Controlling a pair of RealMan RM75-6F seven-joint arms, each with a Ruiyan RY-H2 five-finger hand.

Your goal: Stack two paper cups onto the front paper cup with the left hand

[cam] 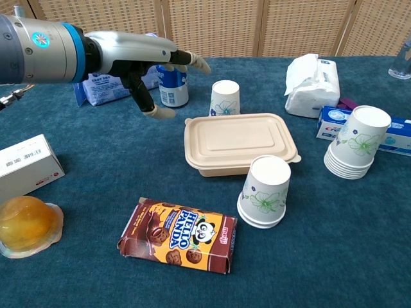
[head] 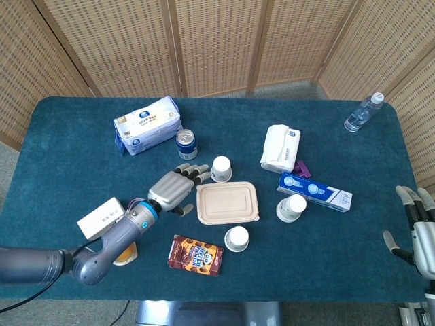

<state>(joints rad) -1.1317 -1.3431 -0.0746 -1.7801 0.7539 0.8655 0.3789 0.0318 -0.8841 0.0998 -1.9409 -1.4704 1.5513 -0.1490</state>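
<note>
The front paper cup stack (cam: pixel 264 192) (head: pixel 236 238) stands upside down near the table's front, white with a flower print, with nested rims showing at its base. Another upside-down paper cup (cam: pixel 225 98) (head: pixel 221 168) stands behind the beige box. A taller stack of cups (cam: pixel 356 144) (head: pixel 291 208) leans at the right. My left hand (cam: pixel 144 59) (head: pixel 175 189) hovers empty with fingers spread, left of the beige box and close to the rear cup. My right hand (head: pixel 416 227) shows at the right edge of the head view, fingers apart, holding nothing.
A beige lidded food box (cam: pixel 239 142) sits mid-table. A Hello Panda box (cam: pixel 178 234) lies in front. A blue can (cam: pixel 172 85), blue tissue pack (head: pixel 147 124), white box (cam: pixel 26 164), orange jelly cup (cam: pixel 26 224), white wipes pack (cam: pixel 311 83), toothpaste box (head: pixel 315 191) and water bottle (head: pixel 363 113) surround them.
</note>
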